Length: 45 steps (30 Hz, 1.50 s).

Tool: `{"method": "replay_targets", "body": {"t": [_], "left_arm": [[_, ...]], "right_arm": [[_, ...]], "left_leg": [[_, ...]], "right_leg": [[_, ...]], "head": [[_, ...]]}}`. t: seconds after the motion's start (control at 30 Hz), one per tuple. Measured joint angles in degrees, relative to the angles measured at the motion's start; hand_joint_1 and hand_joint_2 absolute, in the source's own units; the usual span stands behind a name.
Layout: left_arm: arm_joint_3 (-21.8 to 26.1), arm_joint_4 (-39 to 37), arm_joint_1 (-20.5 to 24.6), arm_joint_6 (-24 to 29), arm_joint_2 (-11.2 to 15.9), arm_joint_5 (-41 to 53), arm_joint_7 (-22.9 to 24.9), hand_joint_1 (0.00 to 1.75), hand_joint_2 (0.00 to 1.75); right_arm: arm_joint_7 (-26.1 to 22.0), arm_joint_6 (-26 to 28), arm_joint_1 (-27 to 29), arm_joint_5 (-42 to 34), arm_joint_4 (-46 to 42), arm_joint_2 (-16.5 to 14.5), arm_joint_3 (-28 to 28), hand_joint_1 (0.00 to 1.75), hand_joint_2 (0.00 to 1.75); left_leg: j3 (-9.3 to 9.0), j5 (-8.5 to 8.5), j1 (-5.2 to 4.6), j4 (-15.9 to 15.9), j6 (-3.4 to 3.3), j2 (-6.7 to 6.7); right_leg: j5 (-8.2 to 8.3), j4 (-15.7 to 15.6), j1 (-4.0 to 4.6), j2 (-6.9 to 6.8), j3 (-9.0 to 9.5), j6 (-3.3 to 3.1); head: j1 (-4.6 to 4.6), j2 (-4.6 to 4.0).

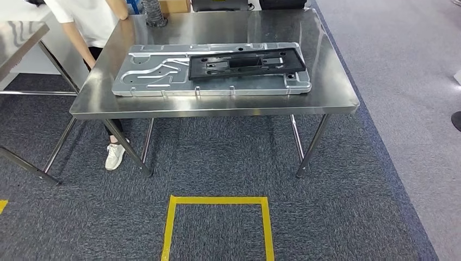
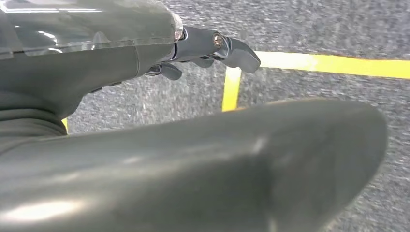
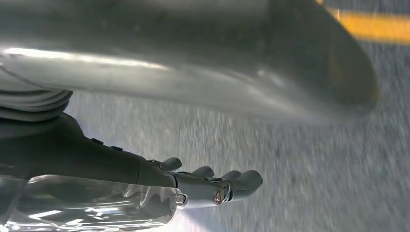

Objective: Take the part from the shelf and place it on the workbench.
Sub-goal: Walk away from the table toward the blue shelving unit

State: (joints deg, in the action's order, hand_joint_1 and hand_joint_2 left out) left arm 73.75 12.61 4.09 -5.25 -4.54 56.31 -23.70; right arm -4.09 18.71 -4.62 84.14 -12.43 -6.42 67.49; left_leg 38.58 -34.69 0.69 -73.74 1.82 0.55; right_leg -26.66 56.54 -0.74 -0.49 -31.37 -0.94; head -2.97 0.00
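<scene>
Hands: the left hand [image 2: 212, 46] is hanging over grey carpet [image 2: 314, 29], fingers extended and apart, grasping nothing; the right hand [image 3: 217, 186] is hanging the same way, fingers stretched out side by side, released and empty.

Floor below the hands: yellow tape [image 2: 333, 64] is crossing the carpet just beyond the left hand's fingertips, and a strip of the same tape is showing in the right wrist view at the far edge.

Part: the black part [image 1: 245, 64] is lying flat on the silver tray [image 1: 147, 73], toward the tray's right half, on the workbench [image 1: 217, 106]; it is sitting well apart from both hands, which are reaching nowhere near the bench top.

Tray: the long metal tray is resting lengthwise across the middle of the workbench, its near rim running close to the bench's front edge.

Workbench: the stainless bench is standing on angled legs on the carpet, beyond a yellow taped square [image 1: 217, 225] marked on the floor in front of it.

Bystander: a person [image 1: 92, 22] in a white top is standing at the bench's far left corner, one white shoe [image 1: 114, 156] showing beneath the bench.

Surroundings: a second metal table [image 1: 16, 38] is standing at the left edge; paler flooring [image 1: 413, 65] is running along the right.
</scene>
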Motion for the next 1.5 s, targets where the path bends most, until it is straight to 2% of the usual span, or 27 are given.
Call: {"method": "replay_targets", "body": {"t": [0.07,0.13,0.2,0.23,0.3,0.33,0.4,0.47,0.5,0.53,0.6,0.63,0.7,0.73,0.8,0.83,0.9,0.97,1.0,1.07,1.1,1.17,1.23,1.33,1.4,1.47,1.5], "left_arm": [[0.0,0.0,0.1,0.0,0.3,0.1,-0.1,0.0,0.0],[0.0,0.0,0.3,0.0,0.4,0.4,-0.1,0.0,0.0],[0.0,0.0,0.7,0.0,0.6,0.7,-0.2,0.0,0.0],[0.0,0.0,0.9,0.0,0.7,0.9,-0.2,0.0,0.0],[-0.1,0.0,0.9,-0.1,0.7,1.2,-0.2,0.0,0.0],[-0.3,0.0,0.8,-0.1,0.7,1.4,-0.2,0.0,0.0],[-0.6,0.0,0.9,-0.2,0.8,1.7,-0.2,0.0,0.0],[-1.0,0.0,0.9,-0.3,0.8,2.0,-0.2,0.0,0.0],[-1.1,0.0,0.9,-0.3,0.9,2.1,-0.2,0.0,0.0],[-1.3,0.0,0.9,-0.3,0.9,2.2,-0.2,0.0,0.0],[-1.4,0.0,1.0,-0.5,0.9,2.4,-0.2,0.0,0.0],[-1.5,0.0,1.0,-0.6,1.0,2.4,-0.2,0.0,0.0],[-1.6,0.0,1.1,-0.9,1.0,2.5,-0.2,0.0,0.0],[-1.7,0.0,1.1,-0.9,1.0,2.6,-0.2,0.0,0.0],[-1.9,0.0,1.2,-1.0,1.0,2.8,-0.2,0.0,0.0],[-1.9,0.0,1.1,-1.1,1.0,2.9,-0.1,0.0,0.0],[-1.9,0.0,1.0,-1.1,1.0,3.0,0.0,0.0,0.0],[-2.0,0.0,1.0,-1.1,1.0,3.0,0.0,0.0,0.0],[-2.1,0.0,1.0,-1.1,1.0,3.0,0.0,0.0,0.0],[-2.3,0.0,1.0,-1.0,1.0,3.1,0.0,0.0,0.0],[-2.4,0.0,1.0,-0.9,1.0,3.1,0.1,0.0,0.0],[-2.5,0.0,1.2,-0.7,1.0,3.2,0.4,0.0,0.0],[-2.6,0.0,1.3,-0.4,1.0,3.2,1.0,0.0,0.0],[-2.7,-0.1,1.2,0.0,0.9,3.3,1.7,0.0,0.0],[-2.7,-0.1,1.1,0.1,0.9,3.3,2.0,0.0,0.0],[-2.7,0.0,1.1,0.2,0.9,3.4,2.1,0.0,0.0],[-2.7,0.0,1.1,0.2,0.9,3.4,2.2,0.0,0.0]], "right_arm": [[-1.0,-1.8,-0.2,-0.5,0.2,-0.5,0.0,0.0,0.0],[-2.3,-3.0,-0.4,-0.6,0.4,-0.9,0.0,0.0,0.0],[-3.5,-3.8,-0.7,-0.6,0.5,-1.3,0.0,0.0,0.0],[-3.9,-4.0,-0.8,-0.6,0.6,-1.5,0.0,0.0,0.0],[-4.2,-4.3,-1.0,-0.6,0.6,-1.7,0.0,0.0,0.0],[-4.2,-4.3,-1.0,-0.6,0.7,-1.7,0.0,0.0,0.0],[-3.7,-4.5,-1.0,-0.5,0.7,-1.8,0.0,0.0,0.0],[-2.6,-4.8,-1.0,-0.2,0.8,-1.9,-0.1,0.0,0.0],[-1.9,-4.9,-1.0,0.1,0.9,-2.0,-0.3,0.0,0.0],[-1.1,-4.9,-1.0,0.4,0.9,-2.0,-0.4,0.0,0.0],[0.8,-5.1,-1.0,1.1,1.0,-2.0,-0.8,0.0,0.0],[1.7,-5.2,-1.0,1.4,1.0,-2.0,-1.0,0.0,0.0],[3.3,-5.6,-1.1,1.8,1.0,-2.0,-1.4,0.0,0.0],[3.8,-5.8,-1.1,1.9,1.0,-2.0,-1.6,0.0,0.0],[4.4,-6.0,-1.0,1.9,1.0,-2.0,-1.8,0.0,0.0],[4.6,-6.2,-0.9,2.0,1.0,-2.0,-1.9,0.0,0.0],[4.6,-6.6,-0.8,2.0,1.0,-1.9,-2.0,0.0,0.0],[4.7,-7.0,-0.7,2.0,1.0,-1.9,-2.0,0.0,0.0],[4.7,-7.3,-0.7,1.9,1.0,-1.9,-2.1,0.0,0.0],[4.7,-7.9,-0.7,1.6,1.0,-1.9,-2.1,0.0,0.0],[4.6,-8.4,-0.7,1.4,1.0,-1.9,-2.0,0.0,0.0],[4.4,-9.4,-0.7,0.7,1.0,-2.0,-2.0,0.0,0.0],[3.9,-10.7,-0.8,-0.1,1.0,-2.1,-2.0,0.0,0.0],[3.1,-12.3,-0.8,-1.2,1.0,-2.1,-1.7,0.0,0.0],[2.7,-13.3,-0.8,-1.7,1.0,-2.1,-1.5,0.0,0.0],[2.5,-14.1,-0.7,-2.3,1.0,-2.1,-1.2,0.0,0.0],[2.4,-14.4,-0.7,-2.6,1.0,-2.1,-1.1,0.0,0.44]], "left_leg": [[-2.85,2.93,-0.03,0.9,-0.19,-0.03],[-9.11,4.85,-0.15,8.6,-0.65,-0.07],[-14.14,3.63,-0.4,16.4,-1.31,-0.13],[-15.02,3.01,-0.57,18.4,-1.68,-0.15],[-14.33,3.66,-0.56,19.0,-2.54,-0.04],[-13.76,4.34,-0.48,19.1,-3.03,0.07],[-12.24,5.84,-0.41,19.1,-3.77,0.29],[-10.32,7.19,-0.61,18.8,-4.05,0.34],[-9.25,7.85,-0.7,18.5,-4.04,0.38],[-8.11,8.46,-0.77,18.2,-3.98,0.42],[-5.78,9.56,-0.84,17.2,-3.73,0.42],[-4.8,9.98,-0.9,16.7,-3.56,0.4],[-3.5,10.87,-1.0,15.9,-3.04,0.39],[-3.15,11.4,-0.99,15.8,-2.74,0.42],[-2.74,12.27,-0.83,15.9,-2.12,0.4],[-2.43,11.61,-0.74,15.5,-1.84,0.3],[-1.25,6.94,-0.5,11.8,-1.35,0.07],[0.2,1.18,-0.3,4.5,-0.89,-0.01],[0.41,0.04,-0.23,1.3,-0.72,-0.02],[-1.37,1.85,-0.13,0.0,-0.57,-0.02],[-3.64,3.69,-0.09,2.3,-0.59,-0.03],[-10.23,4.88,-0.11,11.3,-0.91,-0.07],[-14.51,3.5,-0.35,18.3,-1.48,-0.1],[-14.52,3.66,-0.36,19.7,-2.49,0.04],[-13.89,4.51,-0.17,19.8,-3.31,0.22],[-13.0,5.14,-0.31,19.6,-3.68,0.28],[-12.51,5.38,-0.39,19.4,-3.7,0.28]], "right_leg": [[1.27,0.4,0.12,0.02,-1.97,0.12],[2.38,0.8,0.22,0.08,-3.52,0.47],[3.56,1.0,0.35,0.05,-4.39,1.06],[4.18,1.0,0.37,0.0,-4.62,1.41],[4.91,0.9,0.27,-0.01,-5.01,2.13],[3.85,1.6,0.19,0.08,-5.37,2.41],[-1.56,6.1,-0.01,0.27,-6.71,2.8],[-6.77,13.5,-0.04,0.28,-8.14,3.09],[-7.28,16.3,-0.05,0.28,-8.24,3.19],[-6.45,17.5,-0.06,0.27,-7.61,3.22],[-3.28,14.2,-0.05,0.27,-3.43,3.01],[-2.87,10.1,0.01,0.27,-0.14,2.8],[-4.25,2.1,0.31,0.3,5.17,2.16],[-4.98,0.0,0.54,0.32,6.28,1.79],[-4.4,-0.9,0.61,0.2,5.87,0.91],[-3.78,-1.1,0.53,0.09,5.38,0.43],[-2.34,-1.3,0.35,-0.17,4.01,-0.35],[-0.91,-1.2,0.48,-0.18,2.15,-0.59],[-0.21,-1.1,0.53,-0.19,1.14,-0.54],[1.08,-0.7,0.52,-0.19,-0.88,-0.33],[1.59,-0.5,0.49,-0.18,-1.84,-0.18],[2.44,0.1,0.54,-0.15,-3.4,0.29],[3.28,0.4,0.62,-0.18,-4.1,0.94],[3.76,0.8,0.51,-0.12,-4.47,1.98],[0.76,4.7,0.4,0.08,-6.0,2.5],[-3.99,12.7,0.31,0.19,-8.89,2.81],[-5.53,16.1,0.31,0.21,-9.97,2.9]], "head": [[0.0,0.0],[0.0,0.0],[0.0,0.0],[0.0,0.0],[0.01,0.0],[0.01,0.0],[0.02,0.0],[0.02,0.0],[0.02,0.0],[0.02,0.0],[0.02,0.0],[0.02,0.0],[0.01,0.0],[0.0,0.0],[0.01,0.0],[0.01,0.0],[0.0,0.0],[-0.01,0.0],[0.0,0.0],[0.0,0.0],[-0.01,0.0],[-0.01,0.0],[-0.01,0.0],[0.0,0.0],[0.01,0.0],[0.01,0.0],[0.0,0.0]]}}
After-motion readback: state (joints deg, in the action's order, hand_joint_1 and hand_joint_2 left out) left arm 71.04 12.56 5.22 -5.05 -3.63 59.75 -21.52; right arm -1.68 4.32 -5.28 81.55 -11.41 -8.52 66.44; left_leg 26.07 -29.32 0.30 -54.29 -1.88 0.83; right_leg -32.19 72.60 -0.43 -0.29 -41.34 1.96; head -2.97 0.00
